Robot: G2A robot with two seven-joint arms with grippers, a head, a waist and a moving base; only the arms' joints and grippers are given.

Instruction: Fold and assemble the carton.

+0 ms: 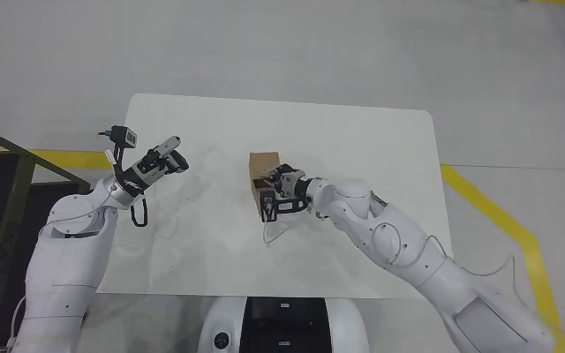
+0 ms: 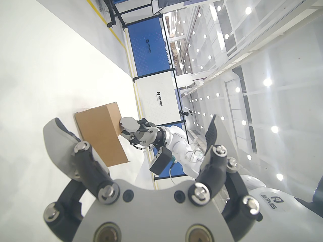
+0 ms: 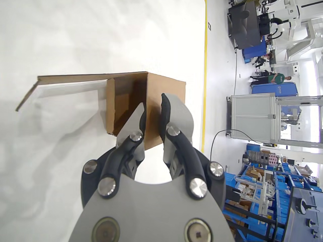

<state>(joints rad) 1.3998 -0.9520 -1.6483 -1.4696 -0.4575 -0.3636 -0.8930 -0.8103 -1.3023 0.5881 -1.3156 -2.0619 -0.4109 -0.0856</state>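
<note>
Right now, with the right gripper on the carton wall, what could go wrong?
The right gripper pinches just one wall of the carton; a pull could tilt or skew it.
The left gripper sits open, apart from it, so nothing braces the carton.
The long open flap may snag while folding.
</note>
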